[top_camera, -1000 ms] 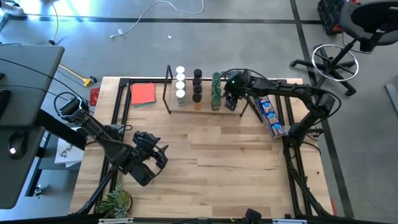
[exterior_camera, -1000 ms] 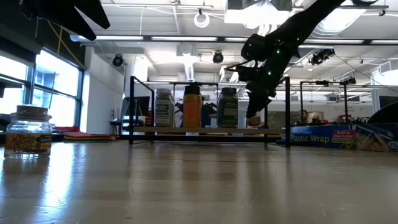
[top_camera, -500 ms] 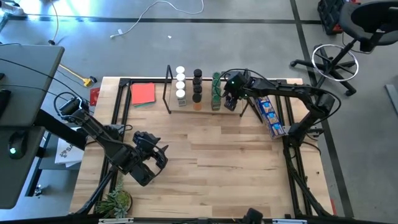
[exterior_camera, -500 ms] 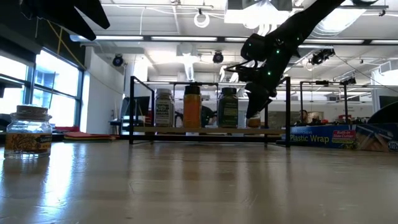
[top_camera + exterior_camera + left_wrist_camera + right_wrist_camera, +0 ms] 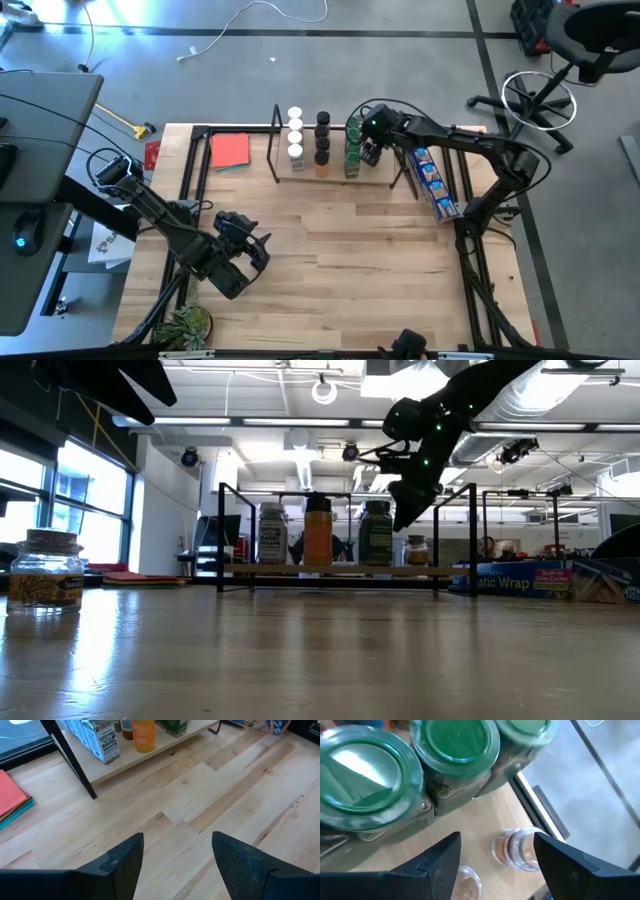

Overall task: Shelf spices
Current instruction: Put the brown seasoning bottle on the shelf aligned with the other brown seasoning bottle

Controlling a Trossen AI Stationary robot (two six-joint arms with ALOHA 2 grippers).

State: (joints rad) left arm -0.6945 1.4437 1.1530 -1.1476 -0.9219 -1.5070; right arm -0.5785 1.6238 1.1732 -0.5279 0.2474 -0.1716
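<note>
Right end effector (image 5: 368,150), jaws apart and empty, above the shelf (image 5: 335,176) beside green-lidded spices (image 5: 353,148); left end effector (image 5: 240,252) open over the tabletop (image 5: 380,260); withdrawing carelessly risks toppling a jar.

The right gripper (image 5: 408,510) has been raised from board level at the right end of the shelf (image 5: 345,570) to partway up the green-lidded jars, its fingers spread and empty. A small clear jar (image 5: 417,550) is left standing on the board beside the green-lidded jars (image 5: 353,146). The shelf itself, with its jars, has been displaced slightly toward the right.
</note>
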